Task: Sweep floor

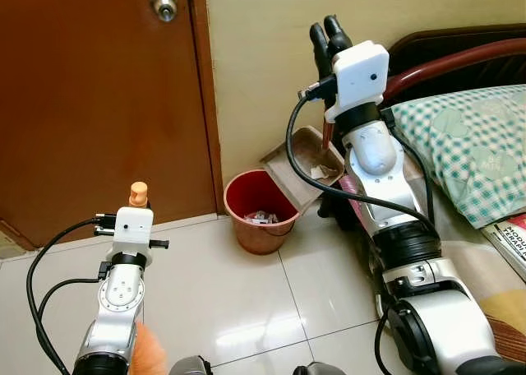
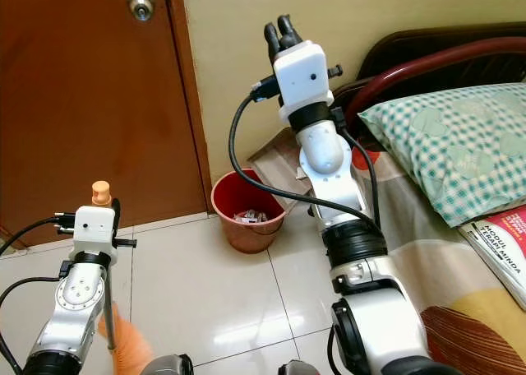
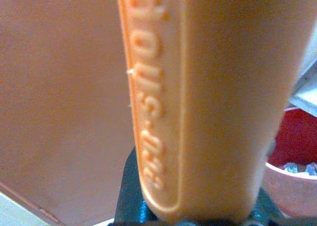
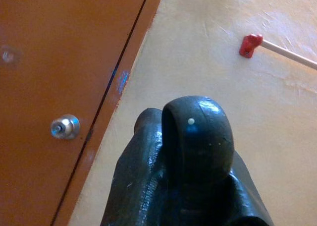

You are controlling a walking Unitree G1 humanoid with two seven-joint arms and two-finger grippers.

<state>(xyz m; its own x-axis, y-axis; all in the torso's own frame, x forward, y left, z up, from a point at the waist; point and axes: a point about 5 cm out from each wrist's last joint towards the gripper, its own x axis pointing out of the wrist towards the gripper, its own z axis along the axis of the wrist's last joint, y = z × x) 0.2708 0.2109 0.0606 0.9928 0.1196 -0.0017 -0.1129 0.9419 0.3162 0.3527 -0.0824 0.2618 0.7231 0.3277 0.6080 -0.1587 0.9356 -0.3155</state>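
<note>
Now left hand (image 1: 138, 201) grips orange broom handle (image 3: 208, 97), long axis upright, bristles by its base. Right hand (image 1: 329, 38), fingers together, raised toward wall; dustpan (image 1: 300, 165) tilted over red bin (image 1: 246, 196), nearer right arm.

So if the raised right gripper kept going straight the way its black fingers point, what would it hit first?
Probably the pale yellow painted wall. The right gripper, its fingers pressed together, points up at the wall just beside the brown wooden door with its silver round knob. Nothing shows in between, though depth is unclear.
</note>
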